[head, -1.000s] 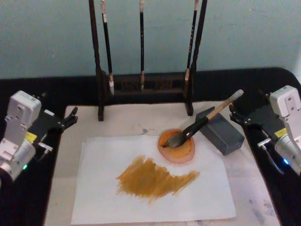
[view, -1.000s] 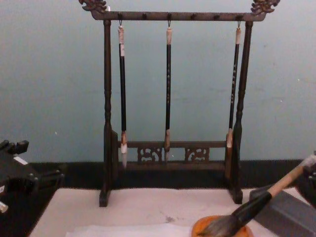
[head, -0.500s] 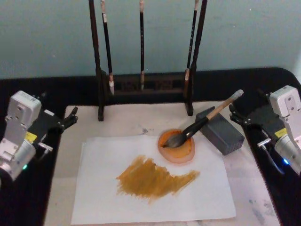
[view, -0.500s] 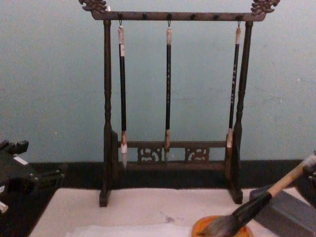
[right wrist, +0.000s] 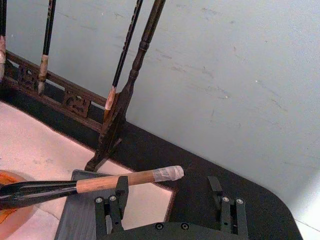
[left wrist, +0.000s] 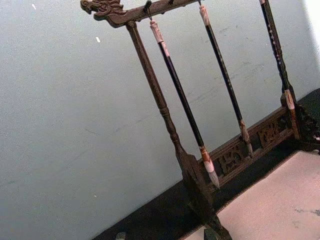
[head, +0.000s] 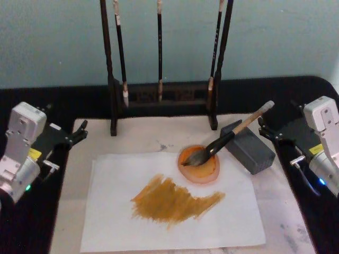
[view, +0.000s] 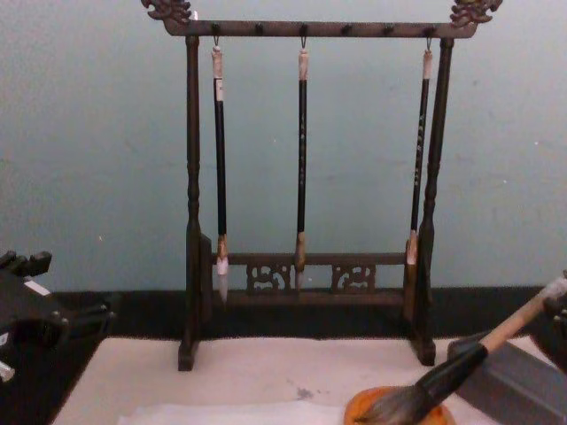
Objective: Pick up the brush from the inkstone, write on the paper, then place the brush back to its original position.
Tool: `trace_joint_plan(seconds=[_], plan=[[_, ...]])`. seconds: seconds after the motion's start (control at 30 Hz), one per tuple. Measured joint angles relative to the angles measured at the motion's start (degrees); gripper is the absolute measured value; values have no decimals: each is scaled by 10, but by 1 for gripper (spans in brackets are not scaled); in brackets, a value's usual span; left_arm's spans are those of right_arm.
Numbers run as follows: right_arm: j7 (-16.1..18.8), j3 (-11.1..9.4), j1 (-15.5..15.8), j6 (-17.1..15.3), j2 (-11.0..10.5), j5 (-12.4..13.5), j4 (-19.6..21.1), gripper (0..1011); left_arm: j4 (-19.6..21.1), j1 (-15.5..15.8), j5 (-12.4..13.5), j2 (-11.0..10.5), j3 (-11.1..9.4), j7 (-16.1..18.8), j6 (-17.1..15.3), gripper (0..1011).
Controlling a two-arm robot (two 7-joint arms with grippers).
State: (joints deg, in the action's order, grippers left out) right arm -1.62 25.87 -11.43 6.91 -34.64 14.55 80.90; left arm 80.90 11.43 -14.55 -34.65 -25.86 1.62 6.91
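Cream mat [head: 143,138] on black table [head: 275,95]

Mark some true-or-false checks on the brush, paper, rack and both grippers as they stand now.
The brush has its bristles in the orange dish. True.
The right gripper grips the brush. False: it is open, clear of the handle.
The paper is blank. False: it bears an ochre smear.
Three thin brushes hang on the rack. True.
The left gripper holds a thin brush. False: it sits empty at the mat's left edge.
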Motion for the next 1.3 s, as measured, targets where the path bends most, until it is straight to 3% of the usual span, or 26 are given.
trace_joint_plan(seconds=[0.8, 0.9, 0.97, 1.03, 1.07, 1.1, 1.13, 1.2, 1.3], plan=[[0, 0, 0, 0, 0, 0, 0, 1000, 0, 0, 0, 0, 0, 0, 0, 1010], [4, -8, 10, -1, -1, 8, 14, 1000, 0, 0, 0, 0, 0, 0, 0, 1010], [14, -23, 26, -4, -2, 34, 33, 1000, 0, 0, 0, 0, 0, 0, 0, 1010], [40, -49, 45, -16, 2, 93, 49, 1000, 0, 0, 0, 0, 0, 0, 0, 1010], [59, -66, 57, -26, 8, 137, 56, 1000, 0, 0, 0, 0, 0, 0, 0, 1010], [59, -66, 57, -26, 8, 137, 56, 1000, 0, 0, 0, 0, 0, 0, 0, 1010], [75, -83, 68, -38, 15, 178, 62, 1000, 0, 0, 0, 0, 0, 0, 0, 1010], [89, -98, 78, -50, 22, 215, 67, 1000, 0, 0, 0, 0, 0, 0, 0, 1010], [118, -140, 101, -92, 47, 318, 75, 1000, 0, 0, 0, 0, 0, 0, 0, 1010]])
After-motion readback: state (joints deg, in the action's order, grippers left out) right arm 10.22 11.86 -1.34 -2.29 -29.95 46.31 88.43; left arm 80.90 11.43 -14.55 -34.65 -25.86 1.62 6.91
